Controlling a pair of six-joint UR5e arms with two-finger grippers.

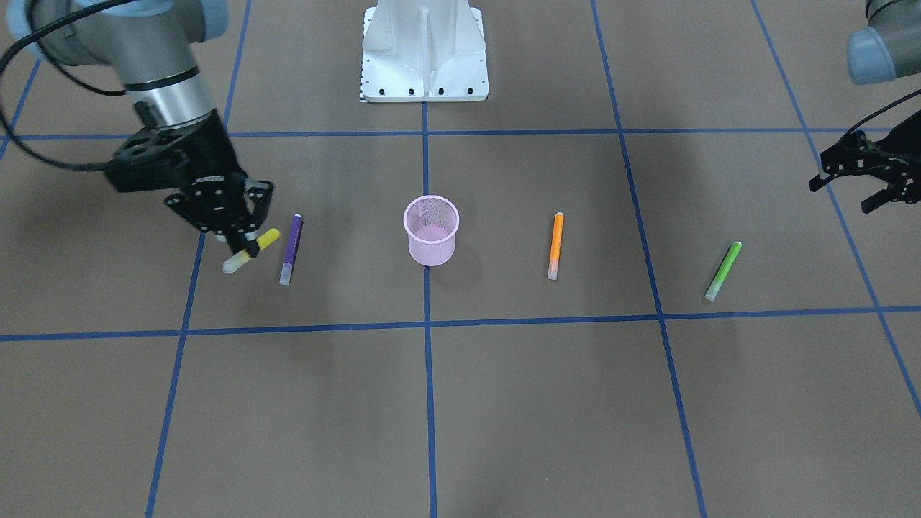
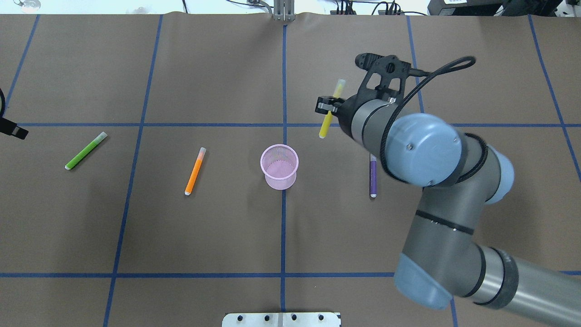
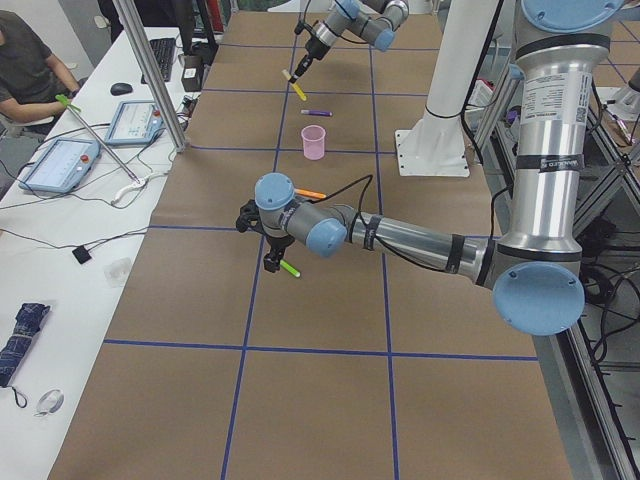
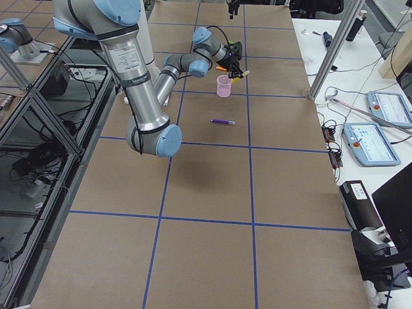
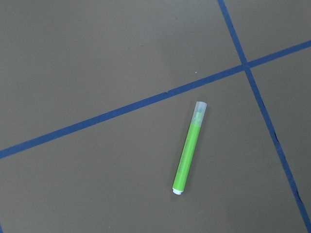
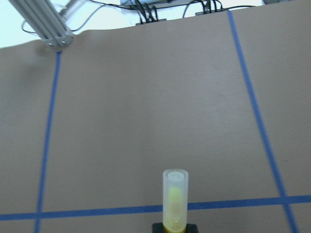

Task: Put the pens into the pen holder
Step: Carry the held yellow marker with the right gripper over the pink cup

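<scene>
My right gripper (image 1: 241, 243) is shut on the yellow pen (image 1: 253, 248) and holds it tilted above the table, next to the purple pen (image 1: 291, 249). In the overhead view the yellow pen (image 2: 331, 109) sits to the upper right of the pink mesh pen holder (image 2: 280, 181), also seen in the front view (image 1: 432, 250). The orange pen (image 1: 555, 245) and green pen (image 1: 722, 270) lie flat on the holder's other side. My left gripper (image 1: 840, 197) is open and empty, raised near the green pen (image 5: 189, 151). The yellow pen's cap shows in the right wrist view (image 6: 175, 199).
The white robot base (image 1: 424, 50) stands at the table's edge behind the holder. Blue tape lines (image 1: 428, 324) grid the brown table. A side bench with tablets (image 3: 60, 165) and a seated person (image 3: 25, 65) lies beyond the table's far edge.
</scene>
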